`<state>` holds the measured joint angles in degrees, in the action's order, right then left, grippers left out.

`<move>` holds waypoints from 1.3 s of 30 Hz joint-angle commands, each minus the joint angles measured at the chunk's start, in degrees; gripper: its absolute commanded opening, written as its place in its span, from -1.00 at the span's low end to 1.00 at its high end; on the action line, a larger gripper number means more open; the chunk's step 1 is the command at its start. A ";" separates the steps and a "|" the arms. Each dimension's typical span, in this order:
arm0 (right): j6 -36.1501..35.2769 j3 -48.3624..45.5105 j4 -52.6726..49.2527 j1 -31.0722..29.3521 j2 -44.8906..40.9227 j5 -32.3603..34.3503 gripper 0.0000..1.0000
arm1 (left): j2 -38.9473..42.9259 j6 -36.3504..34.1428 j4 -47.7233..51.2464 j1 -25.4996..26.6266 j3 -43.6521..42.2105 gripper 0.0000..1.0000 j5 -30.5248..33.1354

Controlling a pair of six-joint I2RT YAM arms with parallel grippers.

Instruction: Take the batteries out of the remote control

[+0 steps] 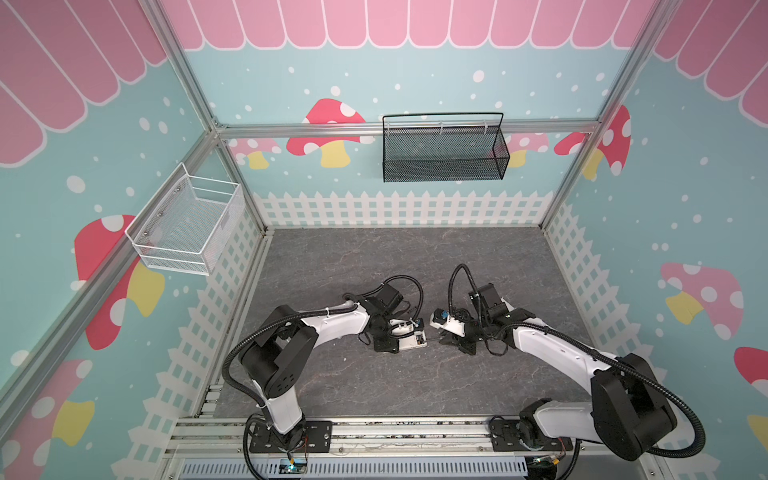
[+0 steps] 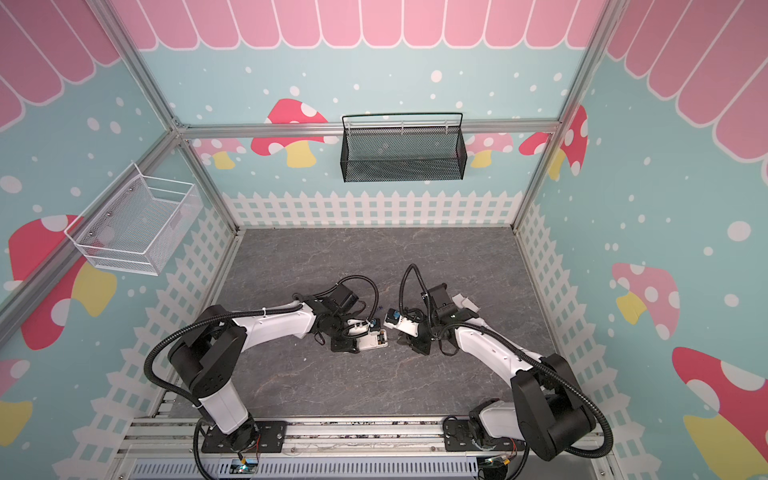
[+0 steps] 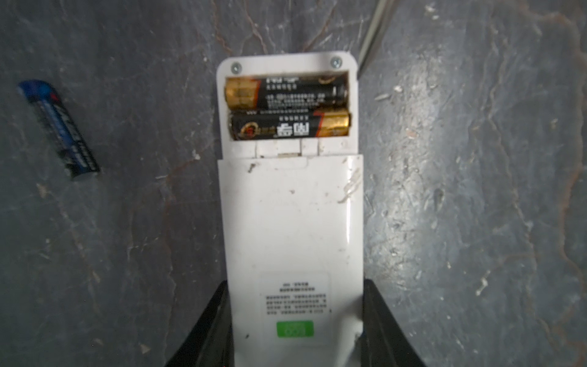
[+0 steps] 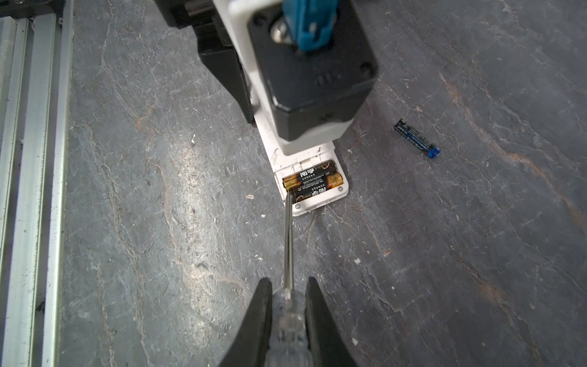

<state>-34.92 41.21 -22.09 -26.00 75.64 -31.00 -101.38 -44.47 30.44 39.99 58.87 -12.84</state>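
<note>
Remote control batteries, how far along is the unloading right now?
Done: the remote is opened, and one blue battery lies loose on the table. In hand: left gripper grips the remote, right gripper holds the screwdriver. Left: two black-and-gold batteries sit inside, screwdriver tip beside them.

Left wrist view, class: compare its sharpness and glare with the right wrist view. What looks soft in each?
Left wrist view: the loose blue battery is smeared, print on the remote soft, glare whitens the table. Right wrist view: the gold-ended batteries read crisp, while the screwdriver handle near the lens blurs.
</note>
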 commanded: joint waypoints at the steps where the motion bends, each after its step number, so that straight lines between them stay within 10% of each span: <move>1: -2.24 0.90 -1.35 -0.54 -0.44 -1.95 -1.00 | -1.58 -3.10 4.27 0.88 -1.33 -0.28 -0.25; 39: -5.16 2.00 -5.34 -1.61 3.64 -1.90 -1.00 | 0.02 -5.83 8.52 0.18 0.62 -0.33 -0.39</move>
<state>-37.30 44.47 -25.67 -27.11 80.58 -31.75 -101.30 -48.66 33.61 40.01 59.55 -13.02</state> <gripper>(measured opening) 0.173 0.485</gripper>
